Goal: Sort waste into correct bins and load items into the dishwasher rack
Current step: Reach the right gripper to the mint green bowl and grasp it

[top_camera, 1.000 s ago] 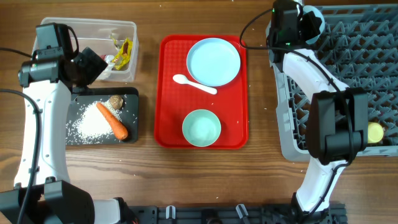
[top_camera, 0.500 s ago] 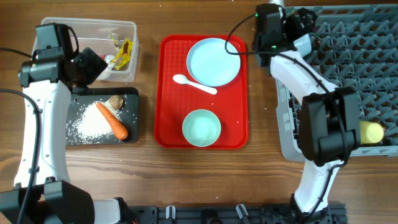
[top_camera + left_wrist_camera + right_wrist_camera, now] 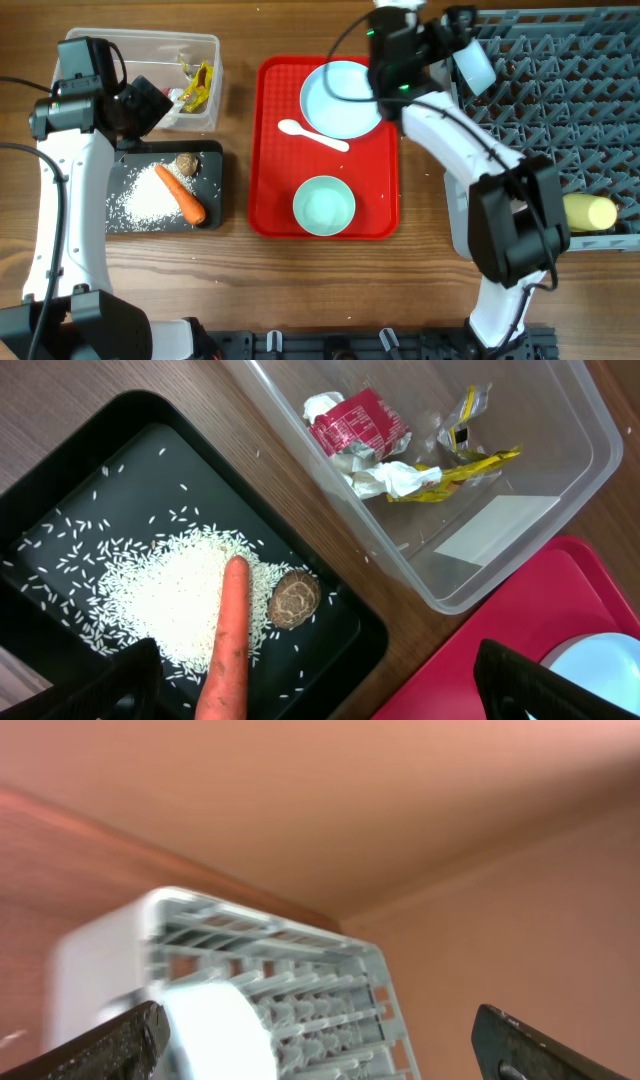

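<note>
In the overhead view my right gripper (image 3: 448, 35) hovers open at the dishwasher rack's (image 3: 560, 120) far-left corner, beside a white bowl (image 3: 474, 64) standing in the rack. The right wrist view shows the gripper (image 3: 325, 1045) empty, bowl (image 3: 215, 1030) and rack (image 3: 320, 990) blurred. A yellow cup (image 3: 588, 212) lies in the rack. My left gripper (image 3: 148, 102) hangs open and empty (image 3: 328, 692) between clear tub (image 3: 100, 45) and black tray (image 3: 212, 172). The tray holds carrot (image 3: 228, 630), brown lump (image 3: 293, 598) and rice (image 3: 150, 595). Red wrapper (image 3: 358, 425) and yellow wrapper (image 3: 460, 465) lie in the tub.
A red serving tray (image 3: 270, 150) at the table's middle carries a pale blue plate (image 3: 343, 98), a white spoon (image 3: 312, 135) and a teal bowl (image 3: 323, 205). My right arm reaches over the strip between red tray and rack.
My right gripper opened and let go of the white bowl, which stays in the rack. The right wrist swung left toward the red tray. The left arm has not moved.
</note>
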Controlling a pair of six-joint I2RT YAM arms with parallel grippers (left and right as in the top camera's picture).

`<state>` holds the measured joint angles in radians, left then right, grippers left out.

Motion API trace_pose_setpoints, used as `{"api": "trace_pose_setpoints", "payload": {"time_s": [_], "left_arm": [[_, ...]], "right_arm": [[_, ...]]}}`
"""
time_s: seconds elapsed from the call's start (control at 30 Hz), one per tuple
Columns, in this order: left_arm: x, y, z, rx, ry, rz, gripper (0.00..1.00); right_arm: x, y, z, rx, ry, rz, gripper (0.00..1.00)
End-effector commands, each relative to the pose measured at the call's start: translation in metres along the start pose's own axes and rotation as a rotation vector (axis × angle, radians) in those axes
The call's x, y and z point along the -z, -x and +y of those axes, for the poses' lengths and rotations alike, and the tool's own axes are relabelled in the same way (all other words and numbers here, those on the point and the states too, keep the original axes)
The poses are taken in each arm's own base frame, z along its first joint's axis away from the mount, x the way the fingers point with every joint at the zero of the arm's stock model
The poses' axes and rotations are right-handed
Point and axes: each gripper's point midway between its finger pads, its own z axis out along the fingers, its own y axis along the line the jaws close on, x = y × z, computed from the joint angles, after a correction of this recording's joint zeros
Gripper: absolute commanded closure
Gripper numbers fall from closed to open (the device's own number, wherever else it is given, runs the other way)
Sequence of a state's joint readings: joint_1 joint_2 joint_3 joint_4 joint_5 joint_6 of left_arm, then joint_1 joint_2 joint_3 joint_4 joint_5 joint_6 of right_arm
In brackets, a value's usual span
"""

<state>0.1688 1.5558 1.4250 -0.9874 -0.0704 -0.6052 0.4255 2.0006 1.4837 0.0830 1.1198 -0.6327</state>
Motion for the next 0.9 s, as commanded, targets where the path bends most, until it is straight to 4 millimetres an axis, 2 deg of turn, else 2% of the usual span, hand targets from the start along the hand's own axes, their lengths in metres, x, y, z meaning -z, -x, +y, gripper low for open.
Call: {"api": "trace_pose_setpoints", "payload": {"time_s": [0.0,0.07,0.13,0.2,0.27,0.33,0.4,0.47,0.57,0.73,0.8,0.87], "left_arm": [[0.002,0.003,0.002,0.017,0.003,-0.014,0.00],[0.002,0.003,0.002,0.017,0.003,-0.015,0.00],[0.002,0.003,0.002,0.017,0.003,-0.015,0.00],[0.002,0.003,0.002,0.017,0.003,-0.015,0.00],[0.002,0.003,0.002,0.017,0.003,-0.015,0.00],[0.002,0.004,0.002,0.017,0.003,-0.015,0.00],[0.002,0.003,0.002,0.017,0.003,-0.015,0.00],[0.002,0.003,0.002,0.017,0.003,-0.015,0.00],[0.002,0.004,0.002,0.017,0.003,-0.015,0.00],[0.002,0.003,0.002,0.017,0.003,-0.015,0.00],[0.002,0.004,0.002,0.017,0.003,-0.015,0.00],[0.002,0.003,0.002,0.017,0.003,-0.015,0.00]], "right_arm": [[0.046,0.015,0.021,-0.025,0.061,-0.051,0.00],[0.070,0.015,0.040,0.047,0.113,-0.072,0.00],[0.083,0.014,0.053,-0.040,0.166,-0.074,0.00],[0.106,0.005,0.093,-0.103,0.445,-0.061,0.00],[0.136,-0.001,0.113,-0.188,0.718,-0.011,0.00],[0.173,0.000,0.110,-0.245,0.948,0.014,0.00],[0.212,0.000,0.091,-0.319,1.148,0.046,0.00],[0.242,-0.010,0.074,-0.353,1.298,0.109,0.00],[0.253,-0.041,0.073,-0.304,1.331,0.243,0.00],[0.250,-0.112,0.104,-0.236,1.299,0.487,0.07],[0.259,-0.131,0.122,-0.225,1.362,0.533,0.18],[0.264,-0.142,0.135,-0.240,1.402,0.559,0.29]]}}
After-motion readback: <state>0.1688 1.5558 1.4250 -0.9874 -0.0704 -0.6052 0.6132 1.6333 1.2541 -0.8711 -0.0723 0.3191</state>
